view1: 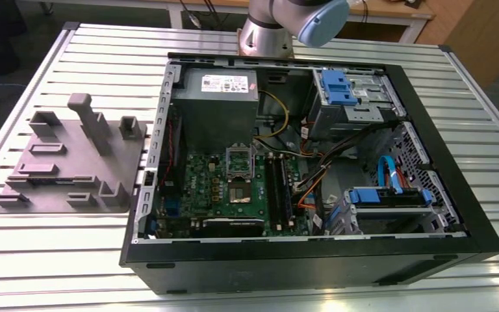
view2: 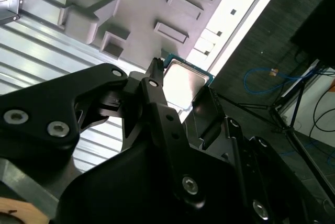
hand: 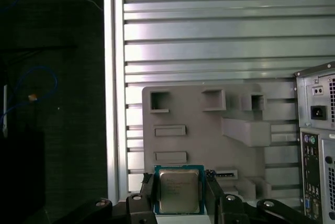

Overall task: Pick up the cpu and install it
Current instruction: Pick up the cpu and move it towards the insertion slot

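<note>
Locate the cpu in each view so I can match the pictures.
First wrist view: the cpu sits in the gripper, the grey tray behind it.
Second wrist view: the cpu sits in the gripper, the grey tray beyond it.
Exterior view: the grey tray lies to the exterior view's left of the computer case.
Shared landmark: the grey tray.

Surface: slatted silver aluminium surface [view1: 50,260].
Exterior view's left: grey moulded plastic fixture plate [view1: 63,177] with raised blocks, lying flat.
Exterior view's right: open black metal computer case [view1: 301,260], just beside the plate.
</note>
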Robot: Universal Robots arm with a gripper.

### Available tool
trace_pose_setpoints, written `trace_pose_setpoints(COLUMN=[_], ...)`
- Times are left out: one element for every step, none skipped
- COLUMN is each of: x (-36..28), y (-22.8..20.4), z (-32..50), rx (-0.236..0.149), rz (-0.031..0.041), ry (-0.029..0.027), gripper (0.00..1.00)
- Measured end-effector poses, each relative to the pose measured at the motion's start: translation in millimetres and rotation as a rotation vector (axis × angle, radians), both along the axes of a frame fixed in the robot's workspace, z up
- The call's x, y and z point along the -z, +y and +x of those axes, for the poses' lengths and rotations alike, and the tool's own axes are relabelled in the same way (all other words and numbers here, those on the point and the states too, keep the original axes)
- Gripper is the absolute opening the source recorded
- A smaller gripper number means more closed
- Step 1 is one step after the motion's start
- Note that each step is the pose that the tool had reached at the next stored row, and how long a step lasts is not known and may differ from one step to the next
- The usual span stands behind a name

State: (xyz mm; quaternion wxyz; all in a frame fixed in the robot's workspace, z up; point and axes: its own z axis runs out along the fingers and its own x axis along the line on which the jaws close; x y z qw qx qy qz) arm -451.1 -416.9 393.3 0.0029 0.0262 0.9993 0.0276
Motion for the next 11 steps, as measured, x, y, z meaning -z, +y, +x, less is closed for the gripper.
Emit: trace_pose_setpoints(x=[0.0,0.0,0.0,-0.1,-0.2,-0.3,-0.4,-0.4,-0.4,-0.4,-0.3], y=[0.0,0.0,0.0,0.0,0.0,0.0,0.0,0.0,0.0,0.0,0.0], z=[1.7,2.9,3.7,4.2,4.7,5.1,5.6,5.6,5.6,5.6,5.9], rx=[0.0,0.0,0.001,0.001,0.001,0.001,0.001,0.001,0.001,0.001,0.001], rz=[0.0001,0.0003,0.0009,0.0018,0.0034,0.0057,0.0087,0.0092,0.0092,0.0092,0.009], ry=[0.0007,0.0018,0.0042,0.0092,0.0148,0.0216,0.0292,0.0307,0.0308,0.0308,0.0308], gripper=[0.47,0.47,0.47,0.47,0.47,0.47,0.47,0.47,0.47,0.47,0.47])
